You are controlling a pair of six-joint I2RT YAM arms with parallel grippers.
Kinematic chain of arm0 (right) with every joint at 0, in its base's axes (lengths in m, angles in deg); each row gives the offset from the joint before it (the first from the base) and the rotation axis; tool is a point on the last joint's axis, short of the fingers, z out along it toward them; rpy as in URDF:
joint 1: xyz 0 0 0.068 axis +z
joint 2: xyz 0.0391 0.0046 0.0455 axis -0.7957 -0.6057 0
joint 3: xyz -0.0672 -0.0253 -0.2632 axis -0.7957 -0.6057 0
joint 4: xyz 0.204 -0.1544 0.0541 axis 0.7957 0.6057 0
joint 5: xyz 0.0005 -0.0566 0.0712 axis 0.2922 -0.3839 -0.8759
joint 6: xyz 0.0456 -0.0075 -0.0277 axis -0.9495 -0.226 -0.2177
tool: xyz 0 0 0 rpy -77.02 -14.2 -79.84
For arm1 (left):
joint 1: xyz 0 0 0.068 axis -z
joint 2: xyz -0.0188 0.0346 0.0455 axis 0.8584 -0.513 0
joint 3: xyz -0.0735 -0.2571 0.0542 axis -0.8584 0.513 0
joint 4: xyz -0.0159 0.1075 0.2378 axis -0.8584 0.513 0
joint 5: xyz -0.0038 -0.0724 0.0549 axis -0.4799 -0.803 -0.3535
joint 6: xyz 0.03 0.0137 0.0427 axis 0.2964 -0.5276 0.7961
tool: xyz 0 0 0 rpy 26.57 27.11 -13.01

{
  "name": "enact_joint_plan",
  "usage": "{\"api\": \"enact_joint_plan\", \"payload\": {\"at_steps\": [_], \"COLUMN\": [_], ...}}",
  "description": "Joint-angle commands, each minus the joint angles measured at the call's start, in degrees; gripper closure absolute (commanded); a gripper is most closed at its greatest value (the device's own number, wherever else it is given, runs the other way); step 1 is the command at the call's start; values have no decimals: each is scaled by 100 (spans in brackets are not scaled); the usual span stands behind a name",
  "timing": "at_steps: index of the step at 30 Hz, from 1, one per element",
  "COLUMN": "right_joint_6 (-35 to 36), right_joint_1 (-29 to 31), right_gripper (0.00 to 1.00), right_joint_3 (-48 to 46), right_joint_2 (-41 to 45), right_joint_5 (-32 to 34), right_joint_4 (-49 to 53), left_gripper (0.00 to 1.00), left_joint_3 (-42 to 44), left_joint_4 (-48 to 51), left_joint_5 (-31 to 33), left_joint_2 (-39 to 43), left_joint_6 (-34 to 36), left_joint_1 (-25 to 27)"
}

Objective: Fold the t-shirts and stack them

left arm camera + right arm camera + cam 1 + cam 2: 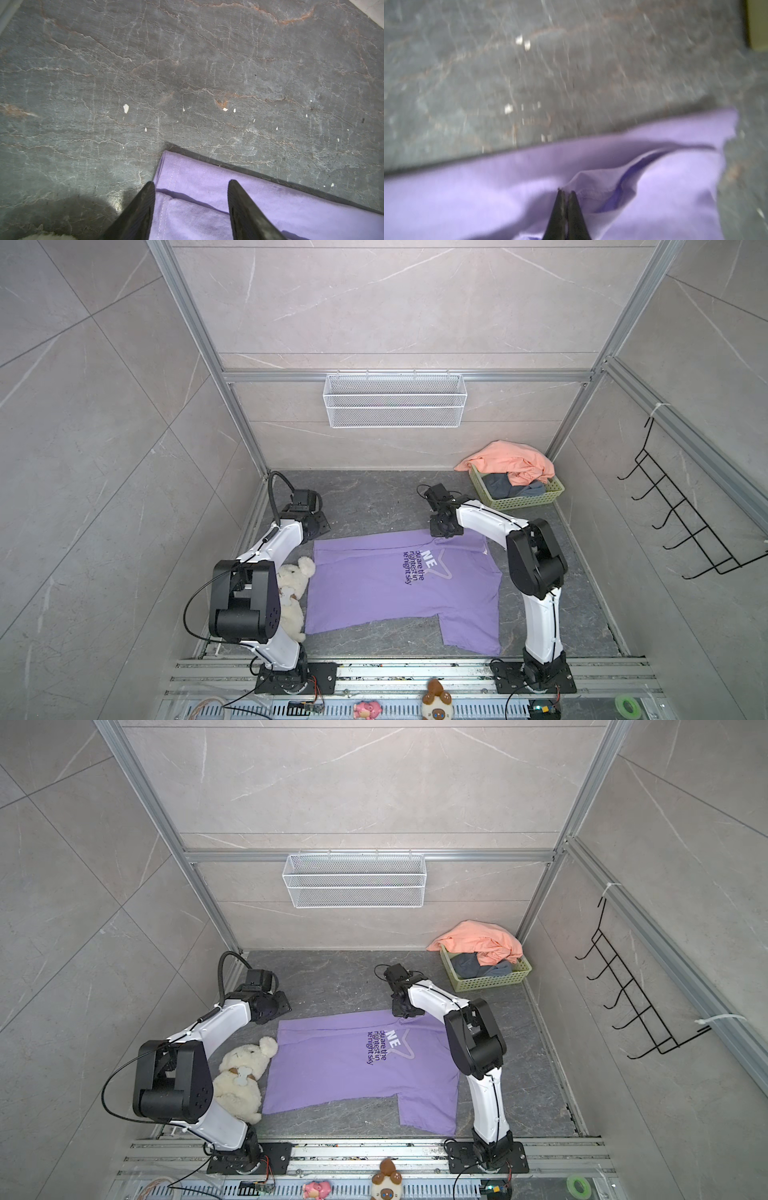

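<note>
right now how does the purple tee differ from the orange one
The purple t-shirt lies spread flat on the table; the orange t-shirt is crumpled in the green basket. The purple t-shirt shows printed lettering; the orange t-shirt shows none. The right gripper pinches the purple t-shirt's edge; no gripper touches the orange t-shirt. Both are soft cloth.

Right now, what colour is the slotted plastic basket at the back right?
Pale green; the plastic basket shows best in a top view.
</note>
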Motion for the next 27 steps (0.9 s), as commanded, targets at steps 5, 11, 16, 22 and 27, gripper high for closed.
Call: {"api": "enact_joint_plan", "payload": {"at_steps": [5, 11, 16, 22, 27], "right_joint_6": [-848, -1510, -2109, -2482, -2158], "right_joint_1": [601, 1029, 1316, 1565, 1510], "right_gripper": [100, 100, 88, 53, 45], "right_joint_3": [-906, -1479, -1918, -2031, -1471], "right_joint_2": [820, 1130, 1317, 1719, 1734], "right_joint_5": [401, 733, 897, 1216, 1593], "right_joint_4": [169, 183, 229, 426, 413], "left_gripper": [41, 41, 41, 41, 41], "left_joint_3": [103, 139, 239, 439, 451], "left_joint_4": [68, 111, 113, 129, 143], "left_joint_5": [-307, -517, -667, -727, -666], "left_joint_2": [209, 211, 209, 288, 323], "left_joint_6": [271, 470, 529, 538, 551], "left_joint_1": [6, 6, 6, 6, 3]}}
